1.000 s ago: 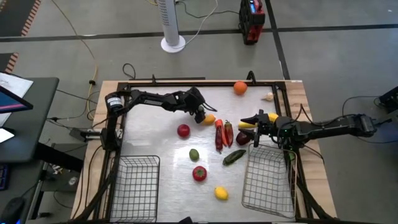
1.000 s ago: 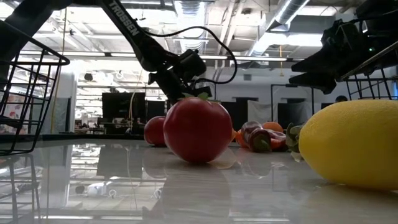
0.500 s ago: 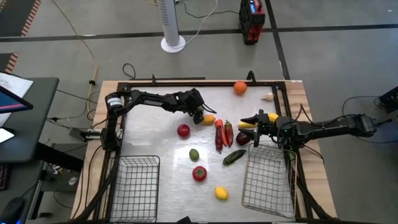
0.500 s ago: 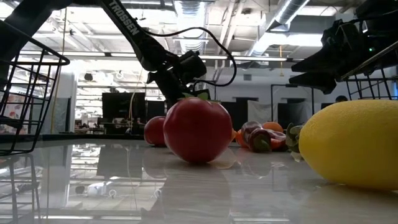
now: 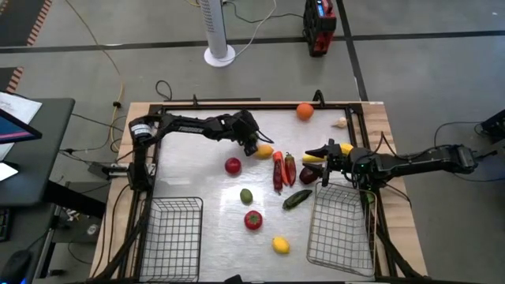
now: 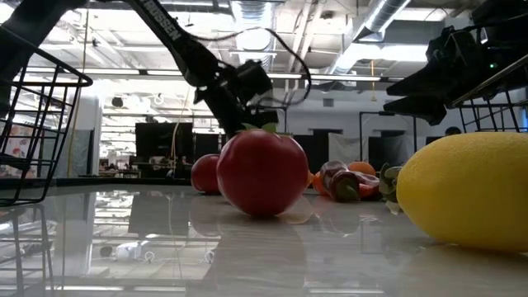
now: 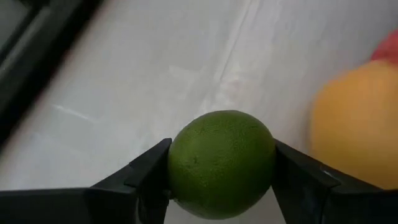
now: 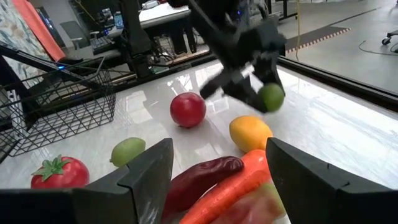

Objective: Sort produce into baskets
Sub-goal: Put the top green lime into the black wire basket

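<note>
The left gripper is clamped on a green lime, one dark finger pressed to each side, and holds it above the white tabletop near the table's far middle, just beside a yellow-orange lemon. White "TROSSEN" lettering runs along the left arm in the low view. Nearby lie a red apple, a carrot and a red pepper. The right gripper hangs with fingers spread wide and nothing between them, over the far edge of the right wire basket. The left wire basket sits at the near left.
</note>
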